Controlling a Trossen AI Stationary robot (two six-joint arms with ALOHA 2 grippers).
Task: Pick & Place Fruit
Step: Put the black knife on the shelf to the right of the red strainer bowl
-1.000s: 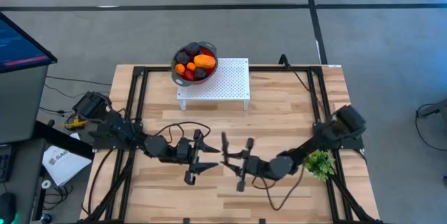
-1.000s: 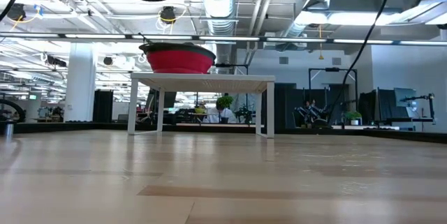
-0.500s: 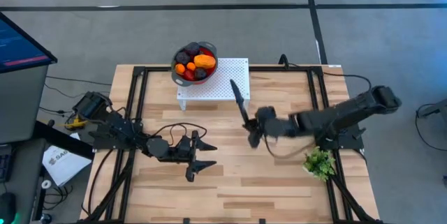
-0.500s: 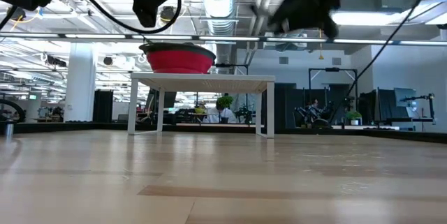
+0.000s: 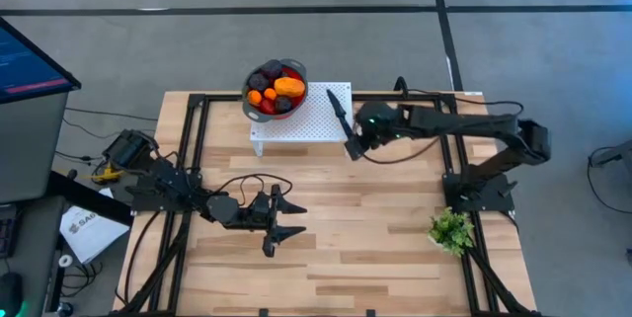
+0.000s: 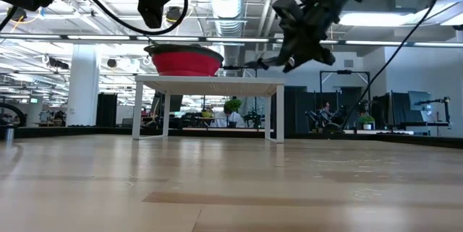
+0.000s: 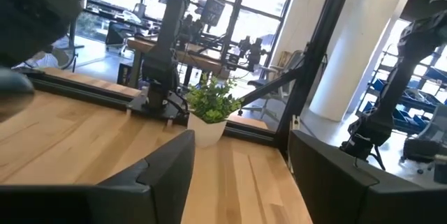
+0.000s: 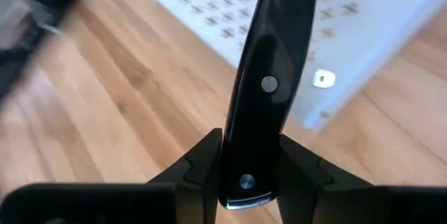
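A: Wooden table (image 5: 395, 248); nearest, left gripper (image 5: 279, 220) well above it, fingers apart, empty.

B: Farther?

A: Right gripper (image 5: 352, 145) clamps a black-handled knife (image 8: 269, 77) over the white stand (image 5: 321, 119). Fruit (image 5: 275, 90) sits in the bowl (image 5: 247, 100), far left corner.

Swung up from the table's middle, right gripper (image 5: 348, 145) with black-handled riveted knife (image 5: 339, 115) now over white perforated stand (image 5: 318, 129); left gripper (image 5: 284, 220) drawn slightly back.

Red bowl (image 5: 276, 88), white perforated stand (image 5: 316, 119), black knife handle (image 8: 269, 77).
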